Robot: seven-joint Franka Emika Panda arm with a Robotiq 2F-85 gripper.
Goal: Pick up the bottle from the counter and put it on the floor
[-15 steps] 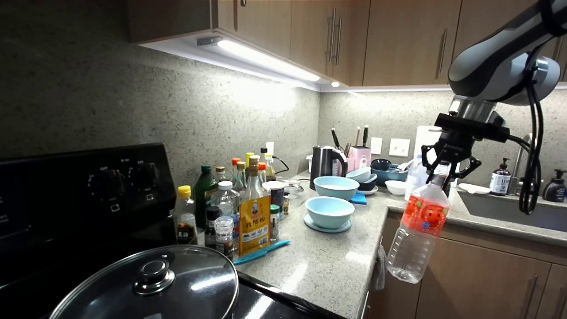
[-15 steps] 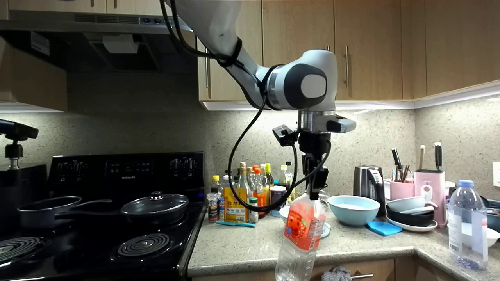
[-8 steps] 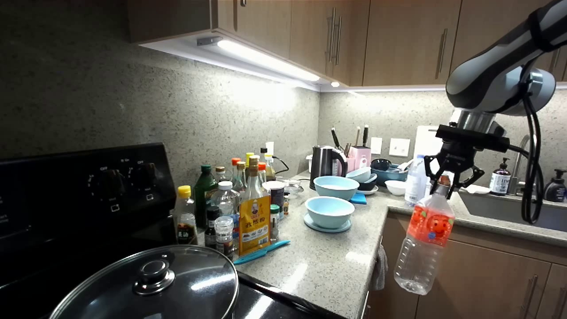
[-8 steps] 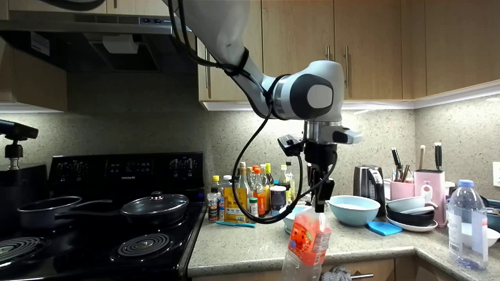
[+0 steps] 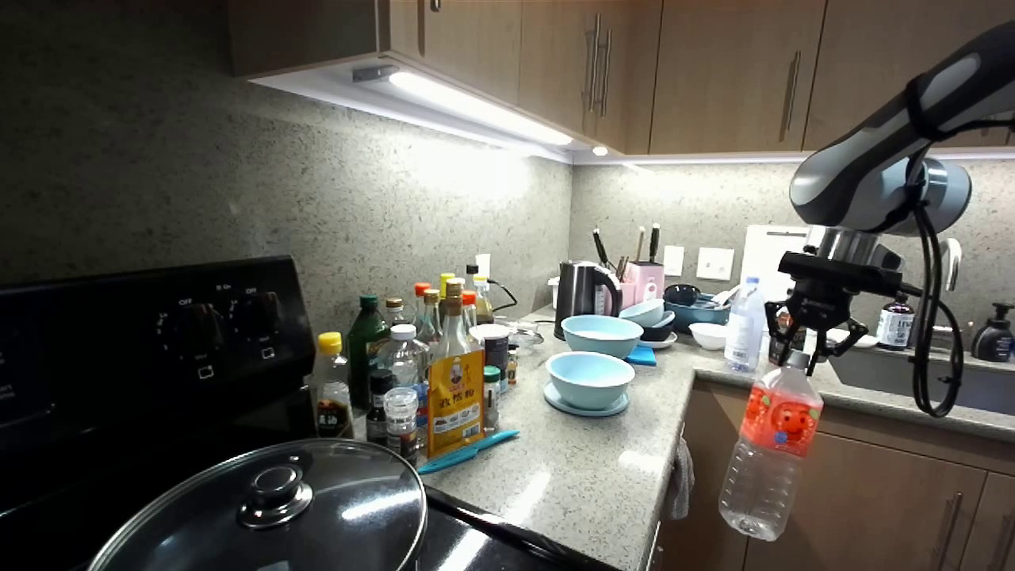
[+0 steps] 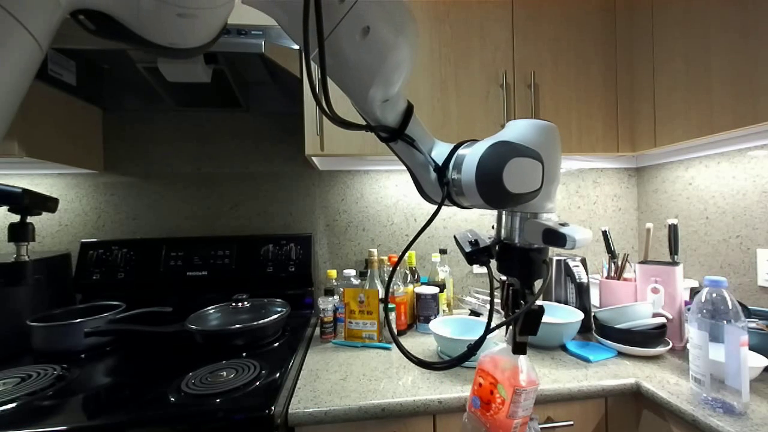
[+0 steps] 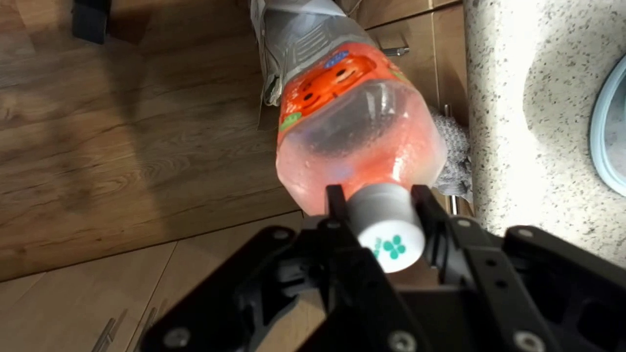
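Observation:
The bottle, clear plastic with an orange-red label and white cap, hangs in the air in front of the counter, tilted. My gripper is shut on its capped neck, with one finger on either side of the cap, as the wrist view shows. Below the bottle in that view lies the brown wooden floor. The counter's speckled edge runs along the right there, apart from the bottle. In an exterior view the bottle's lower end is cut off below the label.
Light blue bowls and clustered condiment bottles stand on the counter. A water bottle is near the counter's corner. A grey towel hangs on a drawer handle beside the held bottle. A black object shows over the floor.
My gripper and the bottle have come down and shifted to the right in both exterior views. The grip on the neck stays the same.

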